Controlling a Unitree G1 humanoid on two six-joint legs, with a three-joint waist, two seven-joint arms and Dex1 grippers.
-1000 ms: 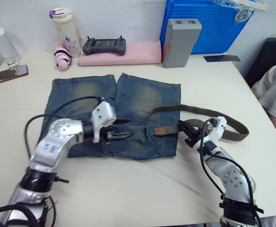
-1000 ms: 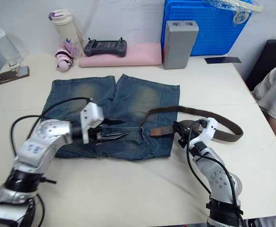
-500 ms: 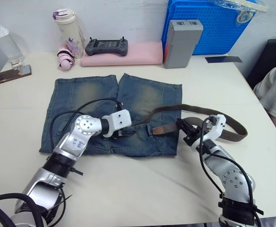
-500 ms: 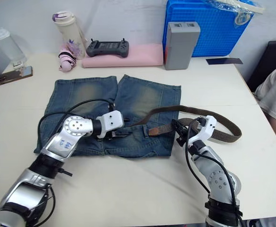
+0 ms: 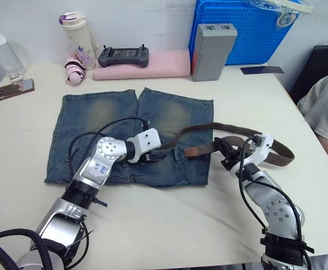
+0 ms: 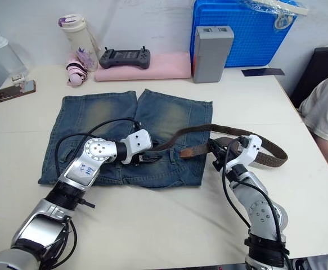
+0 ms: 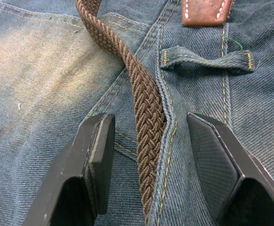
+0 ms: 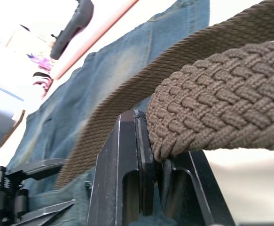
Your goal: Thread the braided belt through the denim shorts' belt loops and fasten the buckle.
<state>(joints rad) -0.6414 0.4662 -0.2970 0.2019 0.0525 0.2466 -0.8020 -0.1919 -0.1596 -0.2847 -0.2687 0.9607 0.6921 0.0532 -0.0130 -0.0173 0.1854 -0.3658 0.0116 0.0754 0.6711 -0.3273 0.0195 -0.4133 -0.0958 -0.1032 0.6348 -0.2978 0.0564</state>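
Head view, table top: denim shorts lie flat on the white table, waistband toward the robot, legs toward the far wall. Braided belt runs from the middle of the waistband out past the shorts' right edge, loops on the bare table and doubles back. Its tan leather tab rests on the waistband. Left gripper sits over the waistband centre; right gripper sits just off the shorts' right edge, on the belt.

Far edge: pink pad with a black controller on it, grey box, blue crate, tumbler, phone. A person's sleeve at the right.

Left wrist view: fingers spread wide, one on each side of the braided strap, which lies on the denim without touching either pad. One belt loop beside the strap, tab end beyond it.

Right wrist view: fingers pressed together, pinching the belt's folded braid.
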